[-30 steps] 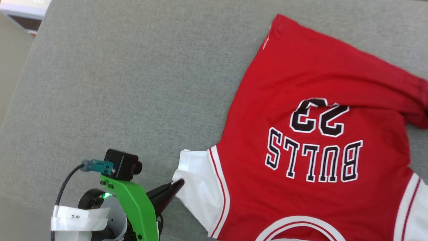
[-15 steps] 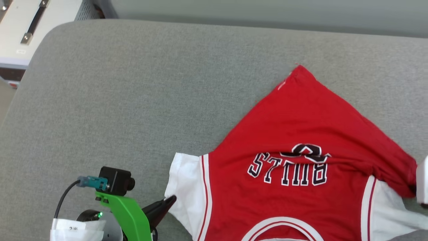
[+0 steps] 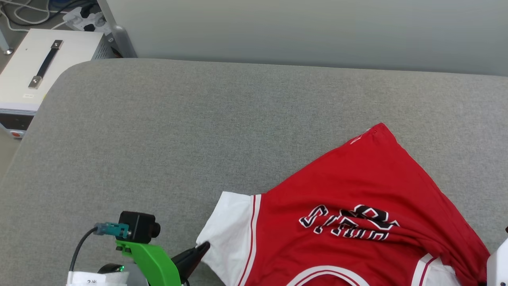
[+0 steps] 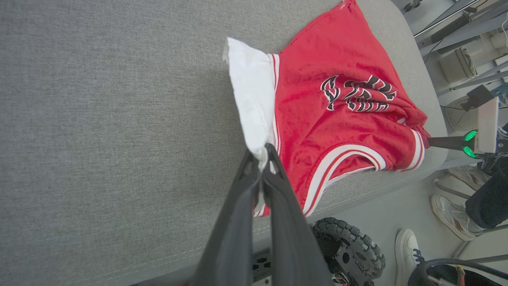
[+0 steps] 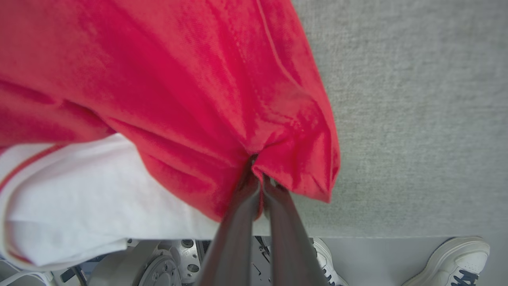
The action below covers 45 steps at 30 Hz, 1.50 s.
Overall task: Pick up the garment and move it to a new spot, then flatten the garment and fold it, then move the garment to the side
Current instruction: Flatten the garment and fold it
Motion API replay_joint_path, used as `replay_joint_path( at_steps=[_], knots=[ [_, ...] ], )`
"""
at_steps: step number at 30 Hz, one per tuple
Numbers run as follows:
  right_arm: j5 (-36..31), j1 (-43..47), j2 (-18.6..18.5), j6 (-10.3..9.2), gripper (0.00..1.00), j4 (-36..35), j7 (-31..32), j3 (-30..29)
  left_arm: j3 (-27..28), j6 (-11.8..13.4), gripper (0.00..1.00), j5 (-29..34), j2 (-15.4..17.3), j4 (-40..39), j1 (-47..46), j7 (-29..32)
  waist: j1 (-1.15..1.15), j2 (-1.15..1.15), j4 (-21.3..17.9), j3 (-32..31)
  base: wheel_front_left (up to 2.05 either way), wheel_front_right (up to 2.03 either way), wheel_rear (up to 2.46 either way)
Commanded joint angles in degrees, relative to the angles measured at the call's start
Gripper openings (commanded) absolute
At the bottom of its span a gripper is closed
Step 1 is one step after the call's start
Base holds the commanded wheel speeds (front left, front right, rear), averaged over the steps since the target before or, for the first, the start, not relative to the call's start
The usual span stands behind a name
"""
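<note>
The left claw (image 4: 264, 153) is clamped on the lower edge of the white short sleeve (image 4: 250, 91) of the red jersey-style knit garment (image 3: 357, 186). The cloth is squeezed between its two dark fingers with no gap showing. To the left of this claw and beyond it lies the bare grey woven cushion surface (image 3: 158, 139). Well off past the cushion's far left corner stands a white metal box with a black strap handle (image 3: 39, 67).

To the right of the left claw the garment spreads over the cushion. Red-and-white striped trim runs just beside the pinch, then comes the red body, whose black, white-outlined lettering (image 3: 349, 226) is crumpled into folds and cannot be read. One red hem corner points away from both claws and rests on the cushion. The collar end sits at the cushion's near edge, between the two claws.

At the far right, the right claw (image 5: 258, 180) is likewise closed tight on a bunched pucker of red fabric, with the other white sleeve just to its left in its own view. Below it, past the cushion edge, a person's white shoe (image 5: 460, 258) stands on the floor.

As I judge it, both grasps are made and the first step, picking up and moving, is under way but not done, since much of the cloth lies on the cushion. Flattening, folding and setting aside all remain.
</note>
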Motion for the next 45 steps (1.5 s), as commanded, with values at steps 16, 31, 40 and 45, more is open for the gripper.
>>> replay_joint_path(
  at_steps=[16,31,40,45],
  knots=[
    [1.1,-6.9,-4.2,-0.05,1.0,-12.8,3.8,7.6,-0.8,-0.7,0.0,0.9,0.2,-1.1,-0.9,-0.3,0.01,0.0,0.5,2.7,0.0,0.0,0.0],
    [-4.3,-32.6,-1.8,-0.05,1.0,-4.0,10.8,11.1,-4.0,-2.4,0.0,3.6,-1.6,-5.0,-6.7,0.5,0.01,0.0,9.6,11.7,0.0,0.0,0.0],
    [-8.7,-39.0,-3.3,-0.05,1.0,3.8,10.6,10.5,-6.1,-3.8,0.0,3.1,-4.6,-5.3,-8.8,-0.4,0.01,0.0,14.1,16.2,0.0,0.0,0.0],
    [-10.5,-40.2,-4.2,-0.05,1.0,6.5,10.1,11.6,-6.9,-4.4,0.0,3.7,-5.8,-4.9,-10.2,-1.0,0.01,0.0,15.5,18.1,0.0,0.0,0.0]
  ],
)
